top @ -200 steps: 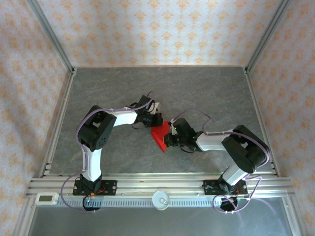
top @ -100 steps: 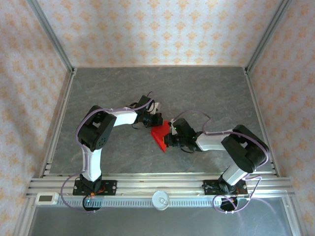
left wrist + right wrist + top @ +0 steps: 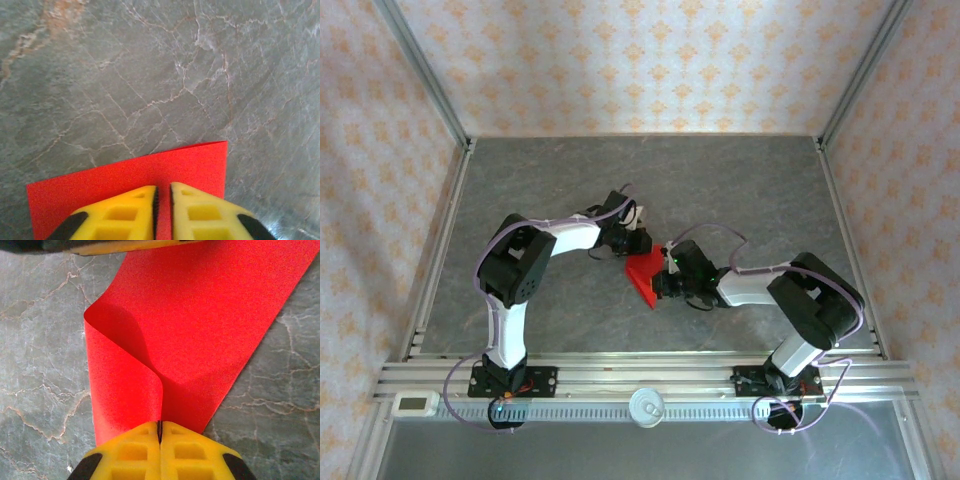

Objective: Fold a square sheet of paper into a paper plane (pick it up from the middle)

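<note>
The red sheet of paper (image 3: 645,277) lies mid-table between the two arms, folded into a narrower shape. My right gripper (image 3: 160,424) is shut on its near edge and pinches up a curled fold of the paper (image 3: 200,325). In the top view that gripper (image 3: 665,279) sits at the paper's right side. My left gripper (image 3: 163,189) hovers over the far end of the paper (image 3: 125,172), its yellow fingers (image 3: 125,210) parted by a narrow gap with red showing through. From above, the left gripper (image 3: 638,244) is at the paper's upper corner.
The grey marble-patterned table (image 3: 720,190) is bordered by aluminium rails (image 3: 640,375) and patterned walls. A white round knob (image 3: 647,405) and a small white box (image 3: 415,403) sit on the near rail, outside the work area.
The left gripper's jaws have parted slightly from shut. Both arms and the paper stay almost where they were.
</note>
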Motion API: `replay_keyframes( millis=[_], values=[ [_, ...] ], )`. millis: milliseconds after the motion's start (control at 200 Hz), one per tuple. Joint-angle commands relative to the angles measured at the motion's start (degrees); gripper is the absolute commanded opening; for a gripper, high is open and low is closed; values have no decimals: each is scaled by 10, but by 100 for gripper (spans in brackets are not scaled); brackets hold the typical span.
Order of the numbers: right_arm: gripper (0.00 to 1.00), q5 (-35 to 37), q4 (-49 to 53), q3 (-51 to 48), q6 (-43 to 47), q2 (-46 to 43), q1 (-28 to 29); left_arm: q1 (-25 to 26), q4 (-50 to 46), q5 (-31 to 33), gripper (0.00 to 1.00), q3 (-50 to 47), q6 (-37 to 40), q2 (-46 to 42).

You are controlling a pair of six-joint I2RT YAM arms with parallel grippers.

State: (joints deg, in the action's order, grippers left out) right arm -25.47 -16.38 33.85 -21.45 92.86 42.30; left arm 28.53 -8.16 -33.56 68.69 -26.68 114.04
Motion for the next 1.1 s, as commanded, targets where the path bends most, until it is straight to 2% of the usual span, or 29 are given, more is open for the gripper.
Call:
replay_keyframes(
  millis=[0,80,185,260,360,465,636,1096],
  values=[
    [1,13,22,4,1,23,-4,3,-23,37,28,16,-4,-40],
    [1,12,21,5,2,26,-4,3,-9,53,35,-1,-18,-81],
    [1,13,22,5,2,25,-4,-1,14,67,34,-47,-38,-126],
    [1,15,24,5,2,25,-4,-6,37,57,25,-88,-61,-158],
    [1,18,26,2,3,21,-4,-19,88,13,7,-158,-97,-198],
    [0,19,25,-1,2,19,-4,-22,173,-67,0,-226,-150,-231],
    [0,21,22,-6,-1,18,-4,-20,275,-119,0,-304,-228,-250],
    [1,23,24,-8,-4,20,-4,0,316,-135,0,-319,-245,-198]
  ],
)
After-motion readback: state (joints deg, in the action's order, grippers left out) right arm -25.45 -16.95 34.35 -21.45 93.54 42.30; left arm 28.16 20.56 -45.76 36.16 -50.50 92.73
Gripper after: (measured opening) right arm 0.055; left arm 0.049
